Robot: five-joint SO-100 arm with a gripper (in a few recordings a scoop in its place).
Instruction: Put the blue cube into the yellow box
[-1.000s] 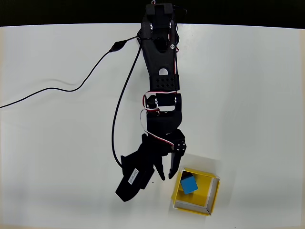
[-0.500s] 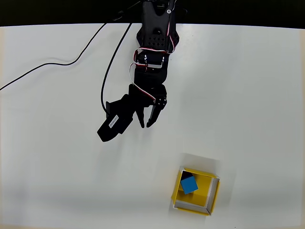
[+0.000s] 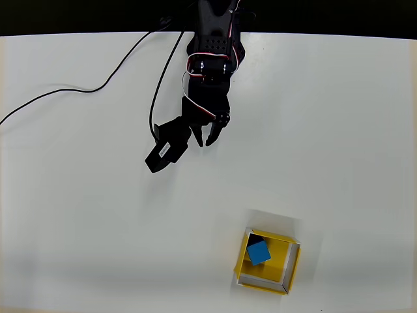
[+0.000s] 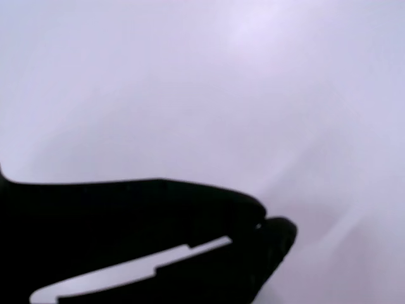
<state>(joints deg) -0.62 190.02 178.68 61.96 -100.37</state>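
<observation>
1. Blue cube (image 3: 258,252) sits inside your yellow box (image 3: 292,264), near the box's upper-left corner in the overhead view.
2. Your tool (image 3: 202,141) hangs over the bare white desk (image 3: 339,130), well apart from the box, holding nothing, its fingertips nearly together.

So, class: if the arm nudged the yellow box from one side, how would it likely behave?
The yellow box looks like thin folded card with pale rims, so it is probably light and would slide on the smooth white table rather than tip, being shallow. Its walls may flex under a push. The blue cube inside adds a little weight and might shift.
</observation>
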